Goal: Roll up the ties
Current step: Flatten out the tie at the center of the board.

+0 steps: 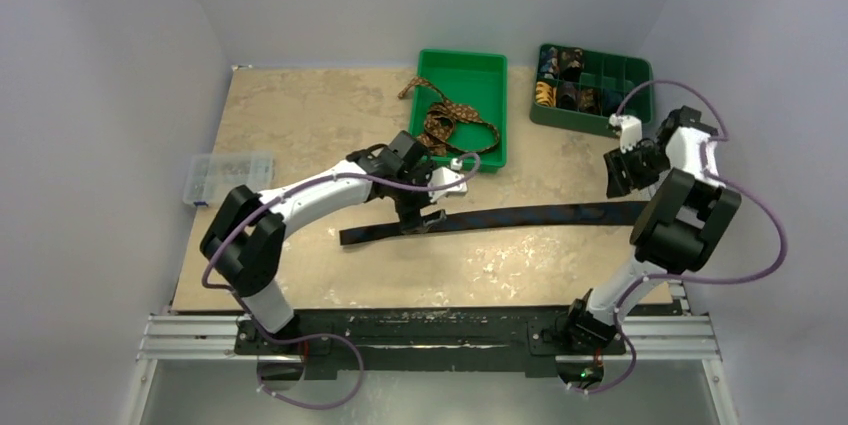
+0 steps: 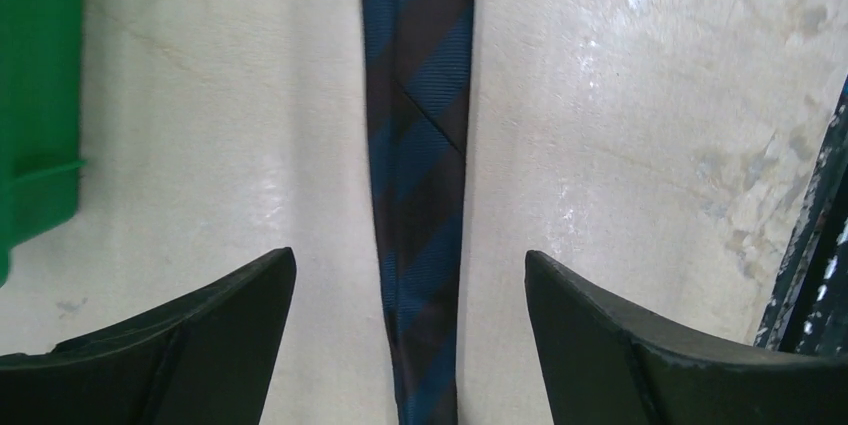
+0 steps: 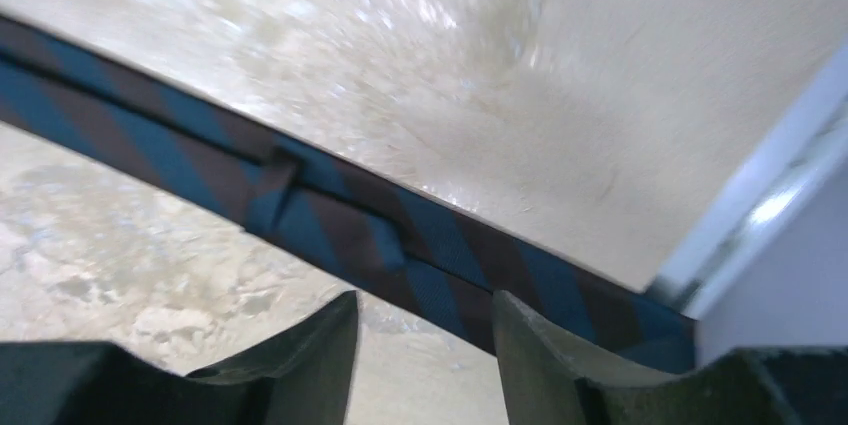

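– Left tool (image 2: pixel 410 256): how does it stand?
– Wide apart, low over the table (image 1: pixel 300 115), with one finger on each side of the dark tie (image 2: pixel 420 145). The tie runs between them, flat on the table, and neither finger touches it.
– And the right tool (image 3: pixel 420 310)?
– Its gap is narrower, with nothing in it. It hangs near the tie's right end, and the striped cloth passes just beyond the fingertips. That view is blurred.
– Where does the dark tie lie overall?
– Stretched out unrolled across the middle of the table, left to right.
– Containers?
– At the far edge, the green tray (image 1: pixel 480 75) holds the brown tie (image 1: pixel 445 123). It lies in a loose tangle, with one end hanging over the tray's left rim onto the table. Just right of the tray, a green divided box (image 1: pixel 625 75) has rolled ties (image 1: pixel 570 95) in its left-hand compartments. They are dark and tan coils; I cannot count them exactly.
– Anything else?
– One small clear box (image 1: pixel 228 177) at the table's left edge. What is inside it I cannot tell.
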